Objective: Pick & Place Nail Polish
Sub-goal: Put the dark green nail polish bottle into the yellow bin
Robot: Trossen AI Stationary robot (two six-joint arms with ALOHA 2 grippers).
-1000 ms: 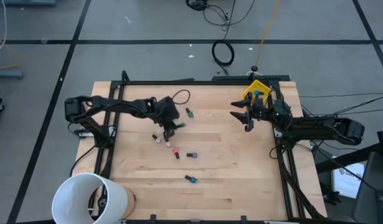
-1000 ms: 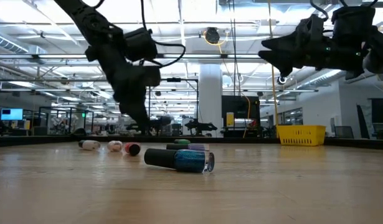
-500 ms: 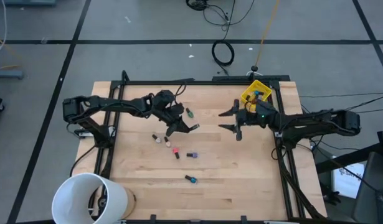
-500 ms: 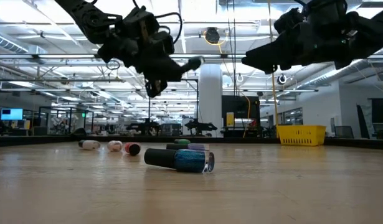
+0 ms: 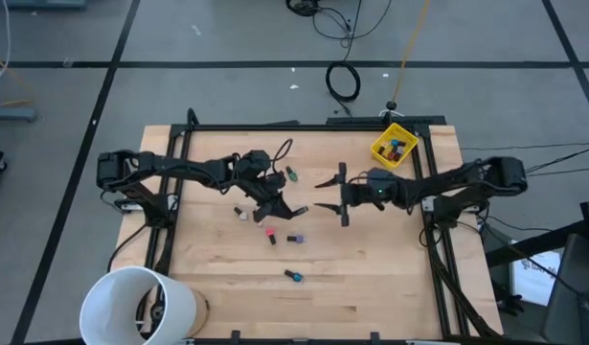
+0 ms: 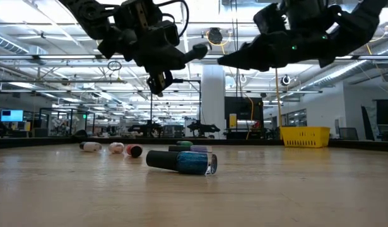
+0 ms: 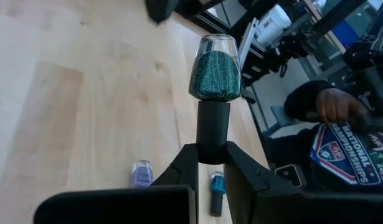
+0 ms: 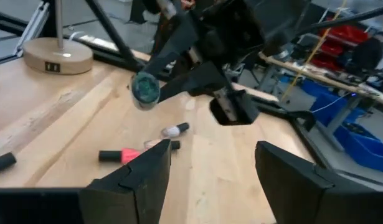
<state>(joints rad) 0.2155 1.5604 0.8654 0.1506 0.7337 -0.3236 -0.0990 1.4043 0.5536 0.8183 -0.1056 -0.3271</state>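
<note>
My left gripper (image 5: 285, 206) is shut on a green glitter nail polish bottle (image 7: 214, 70), held in the air over the middle of the table. The bottle sticks out past the fingertips toward my right gripper (image 5: 322, 195). That gripper stands open and about level, just to the right of the bottle (image 8: 143, 88) and facing its bottom. Several other nail polish bottles lie on their sides on the wood: a green one (image 5: 290, 174), a red one (image 5: 271, 234), a purple one (image 5: 294, 239) and a teal one (image 5: 293, 276). My left gripper pinches the bottle's black cap (image 7: 213, 127) between its two fingers, which run along the bottle. The fingers come from the table's left, slanting slightly down. The glass body (image 6: 199, 50) juts out beyond the fingertips, and the bottle is lifted clear of the table.
A yellow bin (image 5: 394, 146) with several bottles in it sits at the table's far right corner. A large white bucket (image 5: 141, 305) stands off the near left corner. Two pale bottles (image 5: 240, 213) lie below my left arm. A person sits beyond the table's near edge (image 7: 340, 124).
My left gripper has risen from the table with the green glitter bottle, tipping from pointing down to nearly level and shifting toward the right. My right gripper has swung from beside the yellow bin toward the table's middle and now faces the bottle.
</note>
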